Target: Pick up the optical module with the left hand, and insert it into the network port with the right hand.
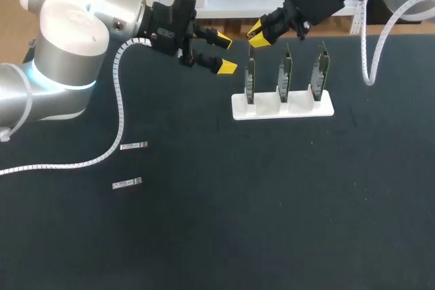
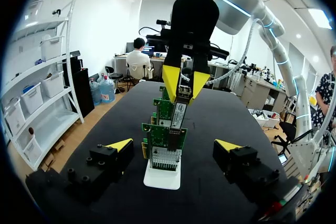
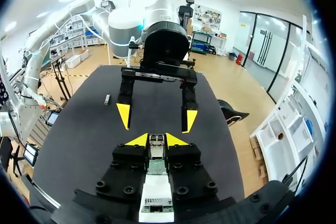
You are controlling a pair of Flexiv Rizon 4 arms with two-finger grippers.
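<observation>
Two thin things lie nearest on the black cloth of the table (image 1: 285,236): a nearer spare module (image 1: 127,183) and a farther spare module (image 1: 134,145), both flat and silver. How much room is around them?

Much. Bare matte cloth stretches from them to the near edge and to the right. Only the left arm's white ribbed cable (image 1: 121,100) curves down just beside the farther one.

And further in?

A white stand (image 1: 306,109), a low smooth block, keeps three green boards (image 1: 283,76) upright in a row, apart from each other (their edges look thin, like blades). Right of it the cloth runs bare to the table's edge.

And the grippers?

The left gripper (image 1: 222,53) hangs above the table just left of the stand, pointing sideways at it, with its fingers spread wide. The right gripper (image 1: 258,34) slants down from the far right corner. Its fingers pinch the optical module (image 2: 179,109), a slim silver bar, nearly upright right over the top edge of the leftmost board (image 1: 250,81). If it touches the board, I cannot tell.
</observation>
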